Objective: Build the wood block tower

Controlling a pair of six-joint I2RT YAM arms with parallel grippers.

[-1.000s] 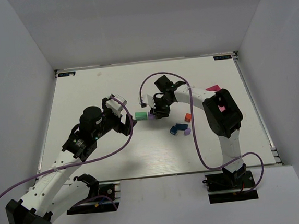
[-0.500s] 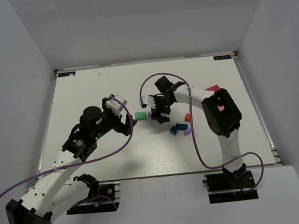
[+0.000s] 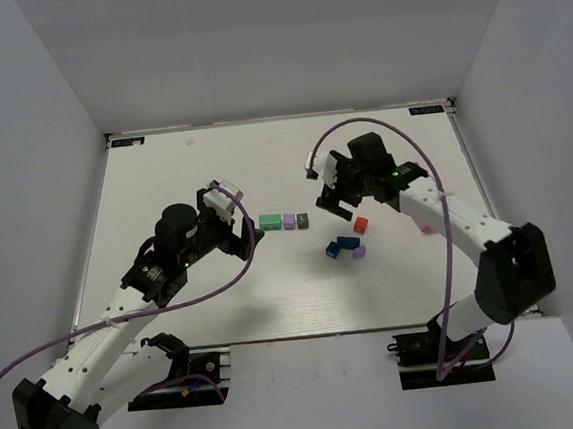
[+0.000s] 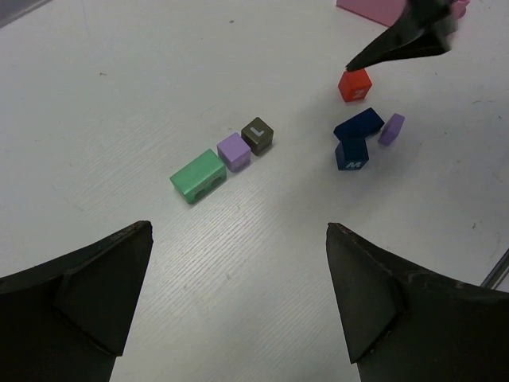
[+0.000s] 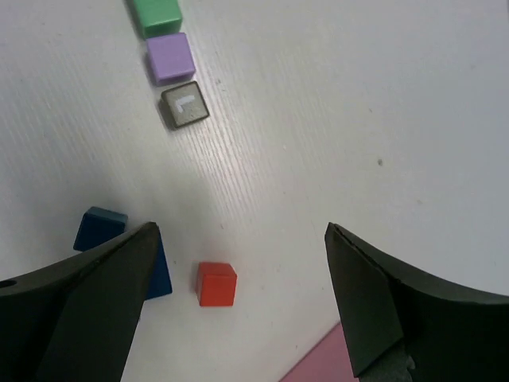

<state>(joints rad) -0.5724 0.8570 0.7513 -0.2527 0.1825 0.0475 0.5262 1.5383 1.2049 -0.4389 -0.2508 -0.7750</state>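
Your right gripper [image 5: 240, 231] stands with its jaws wide apart and nothing between them, pointing down at the table [image 3: 163, 175]. The right arm reaches forward and inward from its base, and its forearm passes over the pink tray [image 3: 423, 226]. In the wrist view the red cube [image 5: 216, 284] lies on the table under the gap between the fingers [image 5: 95, 294], touching neither. Two dark blue blocks [image 5: 99, 227] sit beside the finger at that view's left edge, which partly hides them.

Farther out, three wood blocks lie flat in a row, touching end to end: a green bar [image 5: 156, 14], a purple cube [image 5: 170, 57] and a dark cube [image 5: 184, 105] marked with a white L.

Your left gripper [image 4: 237, 231] is likewise spread wide and empty. The left arm stretches from its base toward the table's middle and hovers above the surface. The row lies ahead of it, well apart from its fingers. A small purple block [image 4: 391, 129] sits just beside the blue pair, near the red cube.
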